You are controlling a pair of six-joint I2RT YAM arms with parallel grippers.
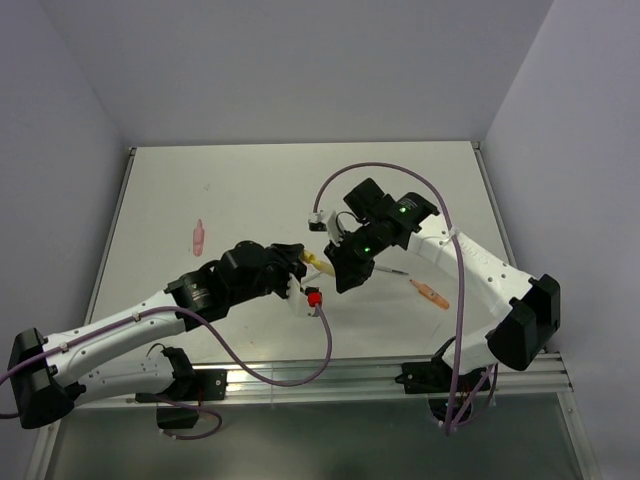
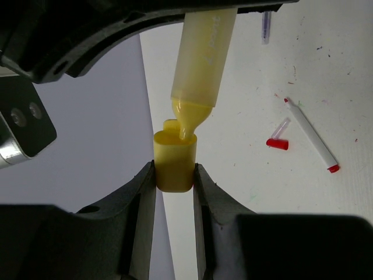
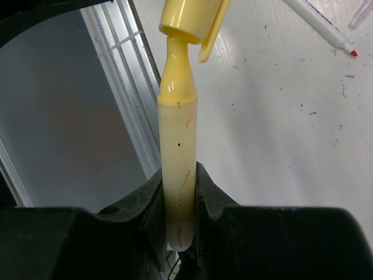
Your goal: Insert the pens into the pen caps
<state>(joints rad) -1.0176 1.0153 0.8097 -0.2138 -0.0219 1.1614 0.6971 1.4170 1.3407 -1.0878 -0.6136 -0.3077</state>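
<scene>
"Top external first: how do the arms stand?"

"Both reach in over the table point(image 1: 250, 180) and meet nose to nose. The left arm lies low and long, stretched from its base towards the right. The right arm is bent at the elbow, its forearm coming back leftward and its wrist tipped down at the other one."

"And the left gripper point(image 2: 174, 175)?"

"Narrow, pinching the yellow cap point(image 2: 174, 160) by its sides, mouth facing away from the wrist."

"The right gripper point(image 3: 178, 186)?"

"Also narrow, clamped on the rear of the yellow pen point(image 3: 176, 151), which sticks straight out past its fingertips."

"Where do pen and cap sit against each other?"

"The pen's tapered tip is right at the cap's mouth, just entering it. The barrel is all outside. From the left wrist the pen comes in slightly slanted, not quite in line with the cap."

"Anything else about?"

"Beyond the left gripper, off to its right on the table, lie a thin white pen point(image 2: 312, 137) and, just beside it, a red cap point(image 2: 277, 143). A pink pen point(image 1: 198, 236) lies well apart, on the left arm's outer side. An orange pen point(image 1: 431, 294) lies near the right forearm."
</scene>
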